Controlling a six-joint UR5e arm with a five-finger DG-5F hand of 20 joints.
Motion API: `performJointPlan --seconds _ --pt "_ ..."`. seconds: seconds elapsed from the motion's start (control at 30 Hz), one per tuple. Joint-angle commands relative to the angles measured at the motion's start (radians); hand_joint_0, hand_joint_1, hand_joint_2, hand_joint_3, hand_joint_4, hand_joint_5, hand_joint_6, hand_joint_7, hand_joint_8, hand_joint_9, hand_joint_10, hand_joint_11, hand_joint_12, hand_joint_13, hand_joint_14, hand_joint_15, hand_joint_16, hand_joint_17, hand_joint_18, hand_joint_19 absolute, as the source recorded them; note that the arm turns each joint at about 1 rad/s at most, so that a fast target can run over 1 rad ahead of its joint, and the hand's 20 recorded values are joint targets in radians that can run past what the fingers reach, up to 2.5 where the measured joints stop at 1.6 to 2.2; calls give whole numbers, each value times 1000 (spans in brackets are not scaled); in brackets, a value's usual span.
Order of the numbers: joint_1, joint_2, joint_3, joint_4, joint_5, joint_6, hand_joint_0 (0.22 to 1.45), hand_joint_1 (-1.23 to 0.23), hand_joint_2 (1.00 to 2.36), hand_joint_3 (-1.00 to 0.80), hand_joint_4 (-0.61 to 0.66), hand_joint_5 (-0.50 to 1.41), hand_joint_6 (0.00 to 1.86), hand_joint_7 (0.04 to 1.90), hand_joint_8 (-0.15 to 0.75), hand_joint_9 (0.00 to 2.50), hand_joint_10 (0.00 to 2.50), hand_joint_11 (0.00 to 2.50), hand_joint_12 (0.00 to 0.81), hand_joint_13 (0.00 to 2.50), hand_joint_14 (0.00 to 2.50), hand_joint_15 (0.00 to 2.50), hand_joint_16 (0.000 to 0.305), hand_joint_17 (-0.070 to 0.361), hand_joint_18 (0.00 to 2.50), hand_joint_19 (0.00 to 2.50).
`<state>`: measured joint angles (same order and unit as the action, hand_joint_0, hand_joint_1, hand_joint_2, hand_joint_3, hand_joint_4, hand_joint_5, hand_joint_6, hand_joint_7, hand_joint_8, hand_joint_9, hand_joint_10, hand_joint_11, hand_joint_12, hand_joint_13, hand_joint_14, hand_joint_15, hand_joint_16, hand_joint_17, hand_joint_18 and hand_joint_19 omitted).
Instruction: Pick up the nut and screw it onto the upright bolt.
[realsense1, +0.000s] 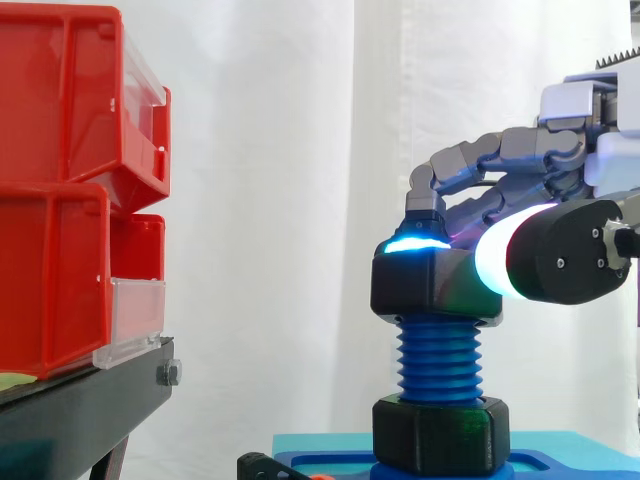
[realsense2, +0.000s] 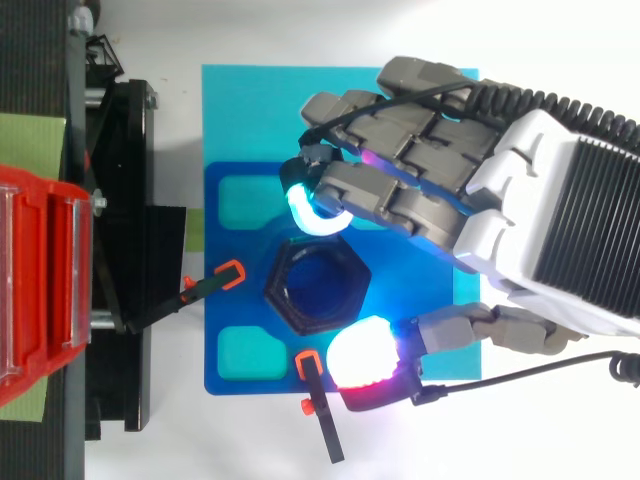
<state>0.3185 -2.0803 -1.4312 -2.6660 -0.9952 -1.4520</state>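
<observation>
**Side view.** A blue threaded plastic bolt (realsense1: 438, 350) stands upright in the lower middle of the frame. At its foot is a second black hexagonal nut (realsense1: 440, 435), resting on a dark blue base plate (realsense1: 320, 465). The black hexagonal plastic nut (realsense1: 425, 285) sits level on the top of the bolt, with bare thread showing beneath it. The hand (realsense1: 505, 150) reaches in from the right edge with its fingers curled and pinches this nut. A cyan-glowing fingertip (realsense1: 415, 243) presses on the nut's upper edge, and the white-glowing thumb pad (realsense1: 497, 262) bears against its right side. Red plastic bins (realsense1: 60, 200) are stacked at the left on a black stand (realsense1: 80, 400).

**Top view.** The nut (realsense2: 277, 290) lies at the centre of the frame, and the bolt's blue end (realsense2: 320, 285) shows through its hole. The hand (realsense2: 540, 190) comes in from the upper right. Its cyan fingertip (realsense2: 300, 210) is at the nut's upper edge and its thumb pad (realsense2: 360, 350) at the lower right edge. The base plate (realsense2: 240, 310) rests on a teal sheet (realsense2: 240, 100) on the white desk (realsense2: 300, 30). Two black clamps with orange tips (realsense2: 215, 283) lie left of and below the nut.
</observation>
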Motion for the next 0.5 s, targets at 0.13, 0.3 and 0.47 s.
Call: performJointPlan --seconds 0.13,0.3,0.47 --pt "1 -1 0 -2 -7 -4 518 -551 1000 -500 205 -151 500 1244 255 510 0 0 284 641 0 14 38 85 552 131" --pt "-7 -14 0 -3 -20 -4 518 -551 1000 -500 205 -151 500 1246 255 510 0 0 284 652 0 11 38 85 557 136" --pt "-7 -15 0 -3 -34 -4 519 -551 1000 -500 212 -151 500 1246 255 513 0 0 282 660 0 25 38 86 567 146"
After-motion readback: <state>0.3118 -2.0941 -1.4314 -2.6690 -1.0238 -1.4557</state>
